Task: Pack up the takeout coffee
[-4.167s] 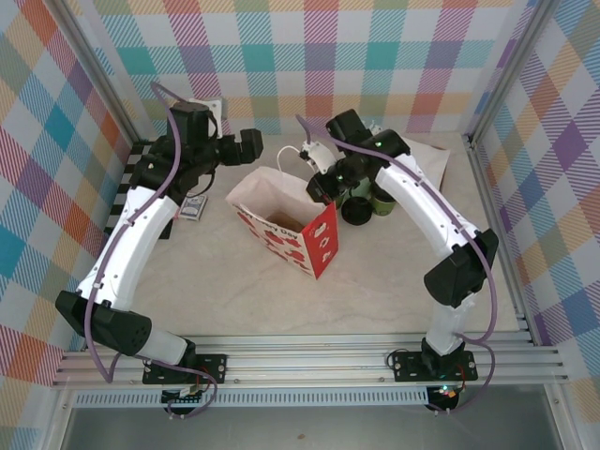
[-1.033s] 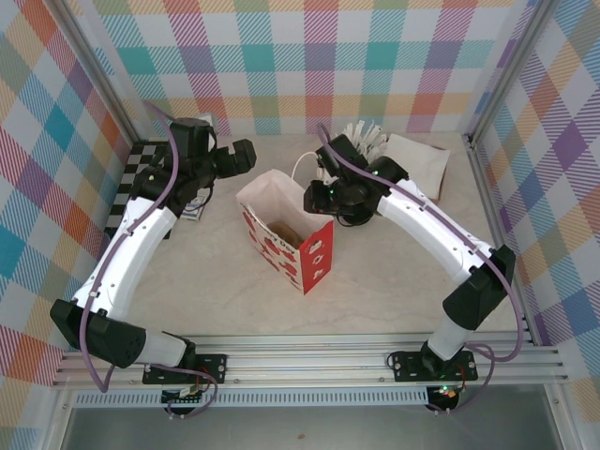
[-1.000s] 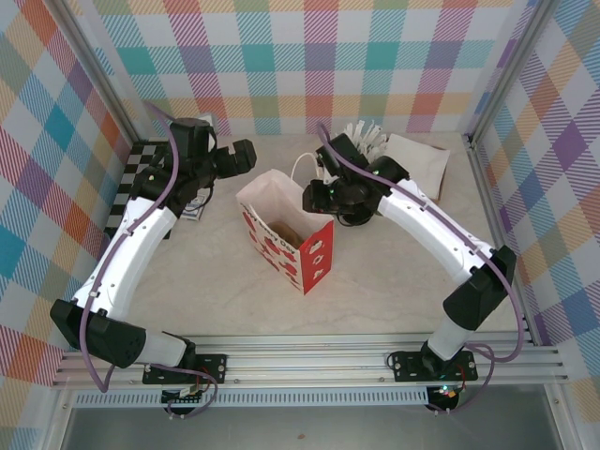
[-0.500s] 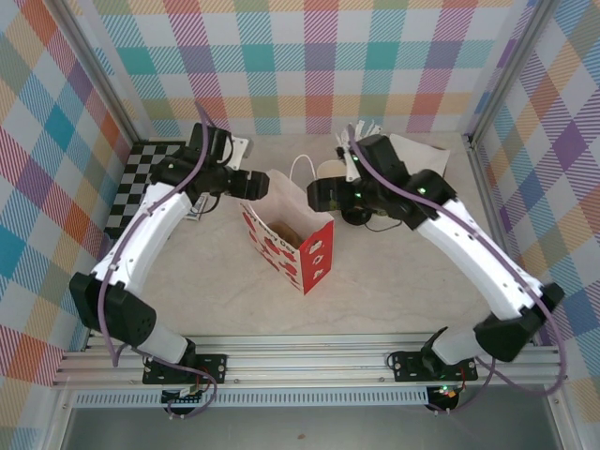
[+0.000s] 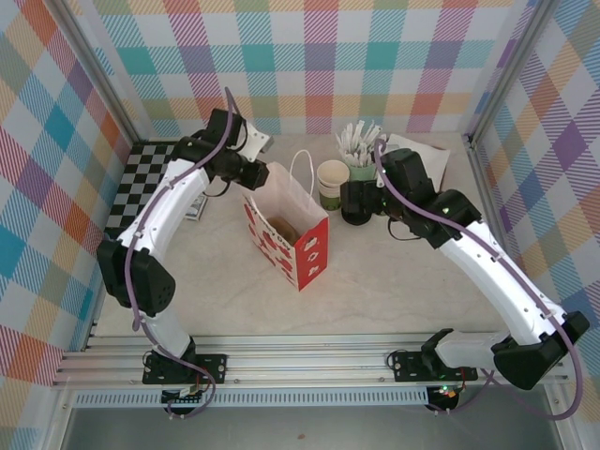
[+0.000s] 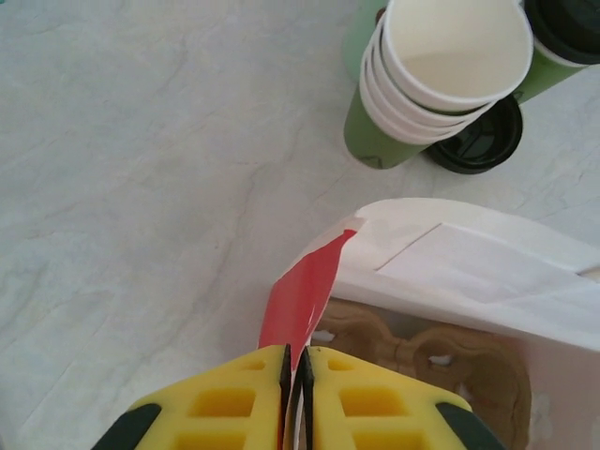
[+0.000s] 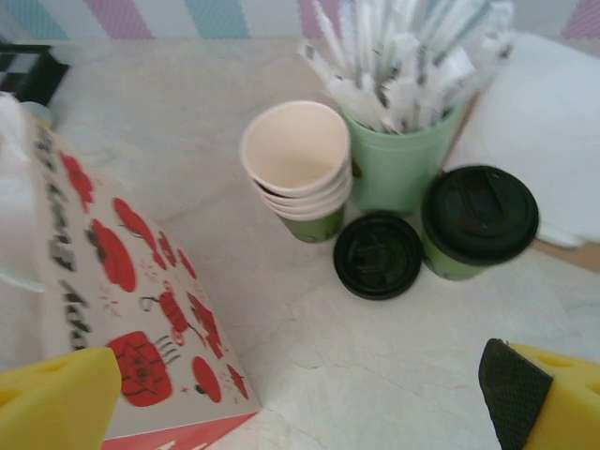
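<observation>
Left wrist: left gripper [image 6: 295, 375] pinches paper bag [image 6: 469, 281] rim, holding mouth open. Right gripper [image 7: 300, 394] wide, empty; next grasp takeout coffee [image 7: 478, 217].

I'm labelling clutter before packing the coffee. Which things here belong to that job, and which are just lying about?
Job: lidded dark-green cup; paper bag, edge pinched in the left gripper.
Lying about: stacked cups; mint cup of sticks; loose black lid.

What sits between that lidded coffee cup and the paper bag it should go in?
On the table, a loose black lid and the stacked cups lie between the takeout coffee and the paper bag. Lifted over them, the way looks free.
</observation>
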`<state>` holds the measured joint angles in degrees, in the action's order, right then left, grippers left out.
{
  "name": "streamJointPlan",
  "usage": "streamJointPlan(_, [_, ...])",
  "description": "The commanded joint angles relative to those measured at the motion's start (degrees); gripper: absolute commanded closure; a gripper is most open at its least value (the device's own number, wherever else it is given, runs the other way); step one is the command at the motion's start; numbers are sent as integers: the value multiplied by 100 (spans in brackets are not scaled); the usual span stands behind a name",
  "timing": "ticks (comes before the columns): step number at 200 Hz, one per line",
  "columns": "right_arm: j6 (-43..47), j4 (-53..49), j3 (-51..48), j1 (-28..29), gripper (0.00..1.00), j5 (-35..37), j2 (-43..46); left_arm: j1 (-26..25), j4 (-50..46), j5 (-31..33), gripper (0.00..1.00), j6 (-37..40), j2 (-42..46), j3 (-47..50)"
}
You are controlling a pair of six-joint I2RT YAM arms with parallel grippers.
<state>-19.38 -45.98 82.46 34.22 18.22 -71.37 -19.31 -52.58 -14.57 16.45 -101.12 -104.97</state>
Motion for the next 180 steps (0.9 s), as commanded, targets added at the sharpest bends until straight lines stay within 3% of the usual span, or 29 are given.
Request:
streamJointPlan(1, [-427,67,-10,-438,0,-168,104,68,-257,-452,87,380,-265,-398])
streamJointPlan(41, [-254,-404,78,-861,0,-372,-247,68,-386,-1148,89,661,-731,-931])
streamJointPlan(73, [-479,-386,-63,-1316,0,-803,-388,77,-552,-1255,89,729,-936,-1343])
streamJointPlan(94, [-151,-289,-169,-1621,0,-1252,-567,90,-508,-1228,84,766,-850,-1343])
streamJointPlan(130, [247,-158,-223,-2338,0,-1879,-1207,236,-280,-1154,53,364,-508,-1168])
streamJointPlan(149, [489,-6,-152,-2628,0,-2211,-1539,339,196,-1088,25,-83,-60,-706])
streamJointPlan(170, [665,178,-18,-2812,0,-2297,-1964,358,806,-457,5,-685,478,-122])
streamJointPlan(180, [769,208,86,-2861,0,-2237,-2205,358,1089,194,2,-1147,689,134])
